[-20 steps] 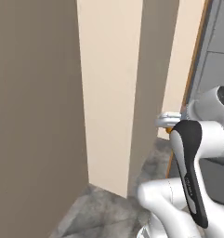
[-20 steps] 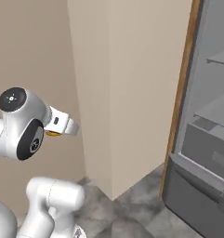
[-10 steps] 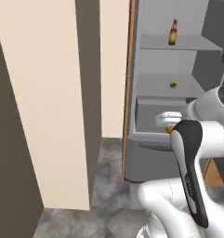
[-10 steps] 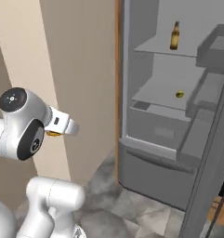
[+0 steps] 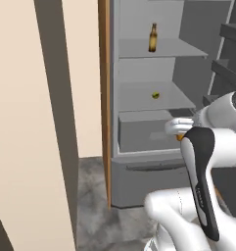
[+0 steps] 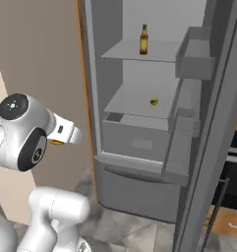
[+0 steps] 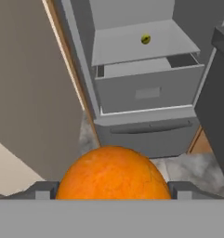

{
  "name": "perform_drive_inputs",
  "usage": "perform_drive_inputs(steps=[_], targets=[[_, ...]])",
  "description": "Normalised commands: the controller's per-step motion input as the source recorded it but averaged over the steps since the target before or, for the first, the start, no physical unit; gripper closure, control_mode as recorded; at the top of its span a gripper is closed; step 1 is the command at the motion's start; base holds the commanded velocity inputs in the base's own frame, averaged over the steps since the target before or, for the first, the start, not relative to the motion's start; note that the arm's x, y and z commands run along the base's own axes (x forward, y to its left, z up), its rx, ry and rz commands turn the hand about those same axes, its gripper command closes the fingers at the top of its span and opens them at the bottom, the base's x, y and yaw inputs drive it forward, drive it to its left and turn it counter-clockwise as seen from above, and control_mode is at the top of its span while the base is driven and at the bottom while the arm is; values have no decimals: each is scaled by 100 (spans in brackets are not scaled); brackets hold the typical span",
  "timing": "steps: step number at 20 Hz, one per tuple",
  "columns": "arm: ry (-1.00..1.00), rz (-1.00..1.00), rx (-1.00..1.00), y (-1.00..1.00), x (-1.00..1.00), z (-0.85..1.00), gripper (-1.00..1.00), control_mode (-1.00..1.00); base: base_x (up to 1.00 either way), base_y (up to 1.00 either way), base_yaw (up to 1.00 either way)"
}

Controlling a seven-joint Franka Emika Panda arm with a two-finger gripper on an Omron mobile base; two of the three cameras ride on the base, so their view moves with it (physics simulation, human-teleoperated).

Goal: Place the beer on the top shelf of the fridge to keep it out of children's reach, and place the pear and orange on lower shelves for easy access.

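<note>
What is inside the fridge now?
The beer stands on the top shelf; the pear lies on the shelf below. The drawer's inside is mostly hidden.

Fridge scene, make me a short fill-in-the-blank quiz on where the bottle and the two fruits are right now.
1. The slim brown glass beer bottle stands on the ____ shelf of the tall grey fridge.
2. The small yellow-green pear lies one shelf ____ the bottle.
3. The round bright orange sits between the fingers of the ____.

Missing words: top; below; gripper
</note>
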Motion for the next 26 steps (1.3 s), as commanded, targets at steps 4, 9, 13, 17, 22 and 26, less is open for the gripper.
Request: perform_drive_inputs(steps=[4,9,13,17,22,26], targets=[[0,0,0,0,0,0,100,100,86,-23,-21],[0,0,0,0,0,0,100,100,71,-19,-11],[0,0,0,0,0,0,100,100,58,-28,-6],[0,0,0,0,0,0,100,100,44,-42,-6],[0,0,0,0,0,0,100,100,42,-30,-5],[0,0,0,0,0,0,100,100,45,-10,-2]])
